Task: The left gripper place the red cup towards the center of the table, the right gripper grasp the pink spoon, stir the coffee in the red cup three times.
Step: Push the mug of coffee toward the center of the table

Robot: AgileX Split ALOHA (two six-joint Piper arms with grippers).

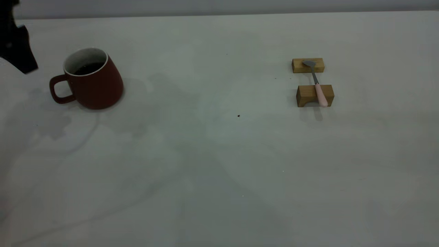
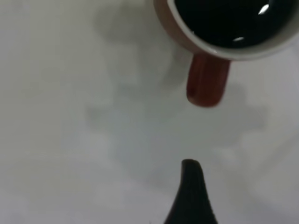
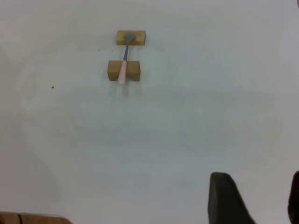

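Red cup (image 1: 92, 80) of coffee (image 2: 229, 21) upright on table (image 1: 212, 154), left gripper (image 1: 15, 41) just beside its handle, grip unclear, pink spoon (image 1: 317, 84) across two wooden blocks (image 1: 315, 95) well right of cup, right gripper (image 3: 254, 198) far off, fingers spread, empty

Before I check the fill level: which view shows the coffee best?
The left wrist view: it looks straight down on the coffee inside the red cup. The exterior view shows only a dark sliver; the right wrist view shows none.
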